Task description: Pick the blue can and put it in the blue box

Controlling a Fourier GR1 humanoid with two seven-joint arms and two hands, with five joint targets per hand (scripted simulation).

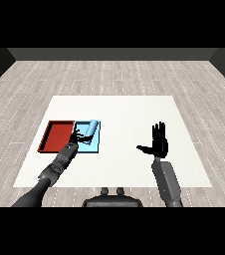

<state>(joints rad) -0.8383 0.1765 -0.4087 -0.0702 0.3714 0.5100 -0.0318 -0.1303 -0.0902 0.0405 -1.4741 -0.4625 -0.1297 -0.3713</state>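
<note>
So the left hand (79, 135) is over the light blue tray (95, 145), fingers open beside the blue can (91, 127), which sits tilted above the tray's far side. Red tray (56, 136) sits just left, touching it. The right hand (158, 144) is up over the white table (124, 112), well to the right, fingers straight and holding nothing.

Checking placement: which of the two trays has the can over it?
The light blue tray, the right one of the pair. The blue can is over it, beside the open left hand; the red tray holds nothing.

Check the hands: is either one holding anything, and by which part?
Neither: the left hand has its fingers open beside the blue can, at its lower end, over the light blue tray. The right hand holds nothing.
</note>
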